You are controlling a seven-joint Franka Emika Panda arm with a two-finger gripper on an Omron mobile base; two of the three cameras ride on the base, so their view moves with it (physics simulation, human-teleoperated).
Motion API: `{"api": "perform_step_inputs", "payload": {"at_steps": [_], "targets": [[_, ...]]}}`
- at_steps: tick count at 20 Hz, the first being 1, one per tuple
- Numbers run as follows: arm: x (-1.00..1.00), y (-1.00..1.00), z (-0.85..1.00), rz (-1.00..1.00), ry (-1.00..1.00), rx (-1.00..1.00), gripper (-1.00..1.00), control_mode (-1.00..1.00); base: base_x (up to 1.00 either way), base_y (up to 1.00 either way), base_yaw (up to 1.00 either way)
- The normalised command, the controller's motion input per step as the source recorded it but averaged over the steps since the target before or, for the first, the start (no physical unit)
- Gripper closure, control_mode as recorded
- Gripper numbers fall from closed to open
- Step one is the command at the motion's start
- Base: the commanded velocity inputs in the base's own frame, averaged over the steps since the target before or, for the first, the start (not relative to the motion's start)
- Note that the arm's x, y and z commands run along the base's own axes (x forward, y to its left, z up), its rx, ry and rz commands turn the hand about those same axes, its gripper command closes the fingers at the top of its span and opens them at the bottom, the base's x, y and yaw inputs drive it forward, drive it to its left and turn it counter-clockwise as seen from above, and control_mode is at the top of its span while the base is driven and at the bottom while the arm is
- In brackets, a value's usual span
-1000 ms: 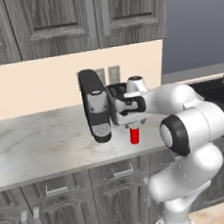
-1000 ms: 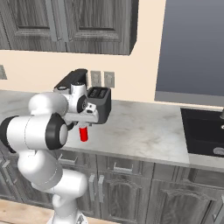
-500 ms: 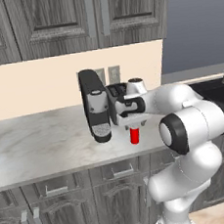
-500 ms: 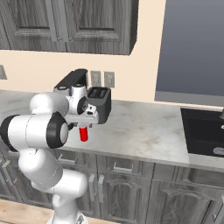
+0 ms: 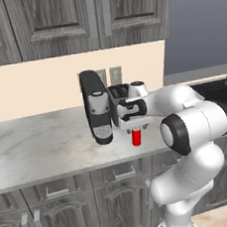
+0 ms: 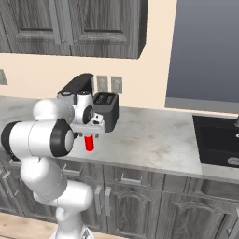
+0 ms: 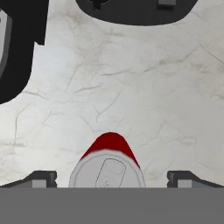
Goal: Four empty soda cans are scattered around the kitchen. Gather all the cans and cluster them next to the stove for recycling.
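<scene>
Thing: red soda can [image 5: 136, 137] [image 6: 89, 143] [image 7: 110, 164]
Look: small red cylinder with a silvery top; a pull tab shows on the lid in the hand view
Pose: upright
Place: on the pale marble tabletop [image 5: 44, 148], near its front edge
Neighbours: just in front of a black coffee machine [image 5: 97, 107] and a black toaster [image 6: 107, 108], apart from both

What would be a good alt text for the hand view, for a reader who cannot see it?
Seen from above, a red soda can with a silvery top stands on the pale marble counter, between the two fingertips of the open gripper and not touched by them. Dark appliances sit at the upper edge and upper left corner.
</scene>
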Motion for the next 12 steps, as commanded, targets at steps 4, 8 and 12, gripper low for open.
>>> {"api": "perform_step_inputs", "payload": {"at_steps": [4, 8, 12], "targets": [[0.0, 0.0, -0.06, 0.0, 0.0, 0.0, -1.0, -1.0, 0.0, 0.0, 0.0], [0.0, 0.02, -0.08, 0.0, 0.0, 0.0, -1.0, -1.0, 0.0, 0.0, 0.0], [0.0, 0.02, -0.08, 0.0, 0.01, 0.0, -1.0, -1.0, 0.0, 0.0, 0.0]]}}
